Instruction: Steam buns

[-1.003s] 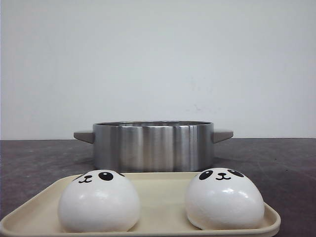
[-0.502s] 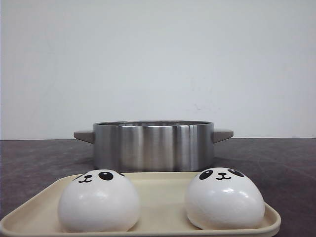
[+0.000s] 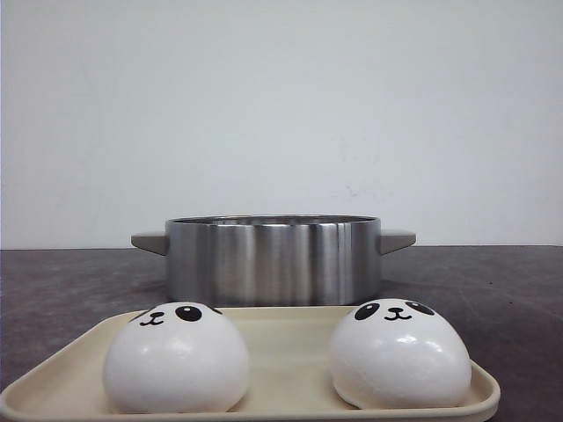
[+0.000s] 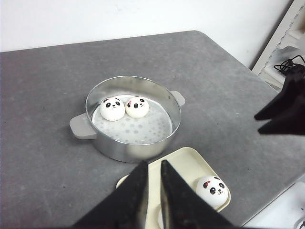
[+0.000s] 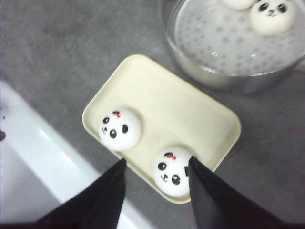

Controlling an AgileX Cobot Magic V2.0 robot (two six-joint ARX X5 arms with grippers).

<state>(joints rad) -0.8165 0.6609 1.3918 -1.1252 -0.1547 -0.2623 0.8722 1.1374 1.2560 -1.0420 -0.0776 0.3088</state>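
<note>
Two buns (image 4: 124, 108) sit inside the steamer pot (image 4: 127, 117); two more (image 5: 120, 129) lie on the tray (image 5: 190, 114) beside it. Left gripper (image 4: 151, 168) looks nearly clenched, empty; right gripper (image 5: 157, 167) spread, released.

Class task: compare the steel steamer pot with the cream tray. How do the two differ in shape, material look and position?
The round, shiny steel steamer pot has tall walls and two grey handles; the cream rectangular tray is matte, shallow and handle-less. In the front view the pot stands behind the tray. Each holds two white panda-faced buns.

Lab: bare wall (image 3: 281, 105), grey table (image 4: 43, 95)
</note>
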